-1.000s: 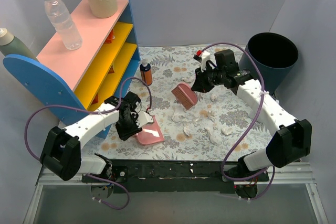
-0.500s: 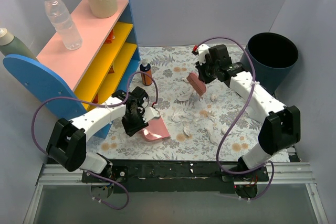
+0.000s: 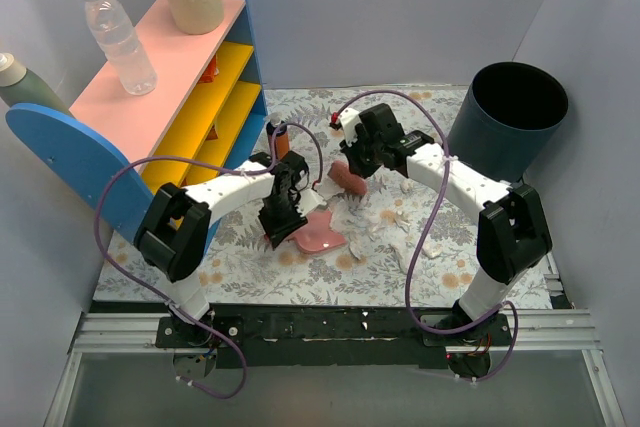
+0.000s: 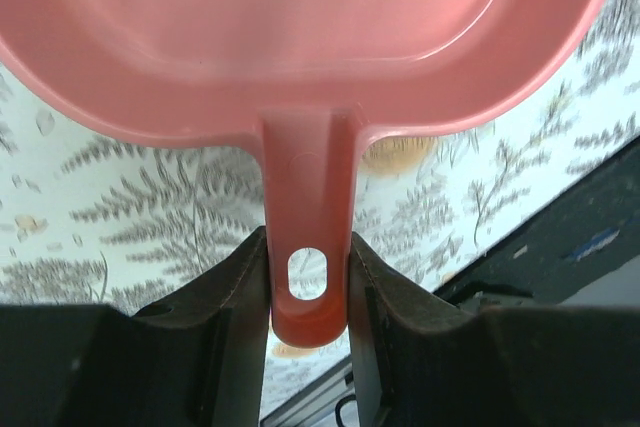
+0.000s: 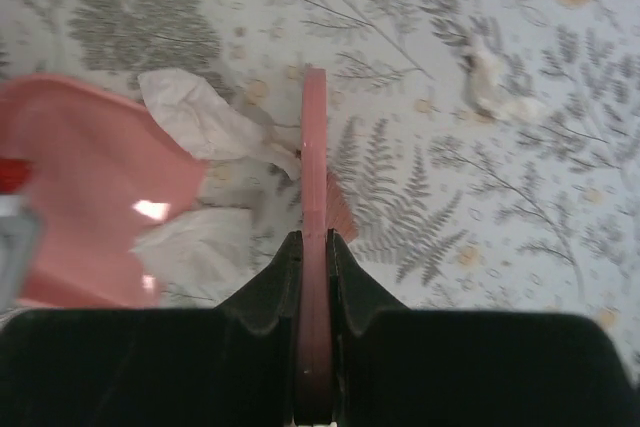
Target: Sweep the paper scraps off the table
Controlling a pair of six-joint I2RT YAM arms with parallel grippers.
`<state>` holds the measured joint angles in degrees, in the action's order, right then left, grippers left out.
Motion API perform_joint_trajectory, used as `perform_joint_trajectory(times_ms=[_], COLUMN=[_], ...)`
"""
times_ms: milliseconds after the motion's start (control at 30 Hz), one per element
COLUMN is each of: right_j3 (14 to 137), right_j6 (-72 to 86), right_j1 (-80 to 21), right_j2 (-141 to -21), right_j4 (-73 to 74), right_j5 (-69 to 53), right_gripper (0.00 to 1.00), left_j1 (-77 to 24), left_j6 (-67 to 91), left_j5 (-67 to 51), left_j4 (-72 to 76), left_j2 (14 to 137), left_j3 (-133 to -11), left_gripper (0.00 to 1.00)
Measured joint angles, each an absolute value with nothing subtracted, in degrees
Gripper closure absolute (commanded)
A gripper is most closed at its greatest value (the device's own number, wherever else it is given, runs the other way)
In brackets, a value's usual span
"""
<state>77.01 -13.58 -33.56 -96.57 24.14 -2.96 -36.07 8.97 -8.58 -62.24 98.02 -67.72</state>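
The left gripper (image 4: 308, 282) is clamping narrowly on the handle of a pink dustpan (image 4: 300, 37). Its jaws are pressing against both sides of the handle at the hanging hole. The dustpan is sitting left of centre on the table (image 3: 235, 262). The dustpan's long axis is running left to right: the handle is pointing left into the gripper and the open mouth is pointing right. The table's own long axis is also running left to right.

Two of the larger paper scraps (image 5: 195, 112) are lying at the dustpan's mouth, between its rim and a pink brush (image 5: 315, 137). One of them is elongated, with its narrow end pointing at the brush and almost touching it. The other is lying against the rim.

The right gripper (image 5: 315, 252) is closing tightly on the brush, holding the flat back between its jaws. From the wrist the brush is showing edge-on, extending straight out from the jaws toward the cloth. Its bristles are showing on the side away from the dustpan. The brush is just to the far right of the dustpan.

Further scraps are lying scattered across the right half of the table, reaching toward the near right, well apart from the dustpan. They are irregular and are sharing no common direction. A dark bin (image 3: 510, 112) is standing at the far right corner.
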Motion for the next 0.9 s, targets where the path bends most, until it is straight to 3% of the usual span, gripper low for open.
perform_joint_trajectory(times_ms=[200, 467, 900], right_j3=[76.99, 77.32, 89.54], right_j6=[-4.95, 1.63, -7.05], right_j1=[-34.20, -31.64, -25.67], right_j2=[-96.57, -95.37, -96.12], right_j4=[23.88, 24.93, 25.04], right_j5=[-15.84, -23.73, -18.92], right_gripper=[0.99, 0.99, 0.99], left_j1=[-36.95, -36.99, -36.49], left_j6=[12.99, 16.40, 10.39], left_j5=[-9.96, -8.97, 1.15], left_j4=[-59.72, -58.22, -65.56], left_j2=[104.79, 104.77, 98.56], left_j3=[-73.91, -76.34, -71.59], left_gripper=[1.00, 1.00, 1.00])
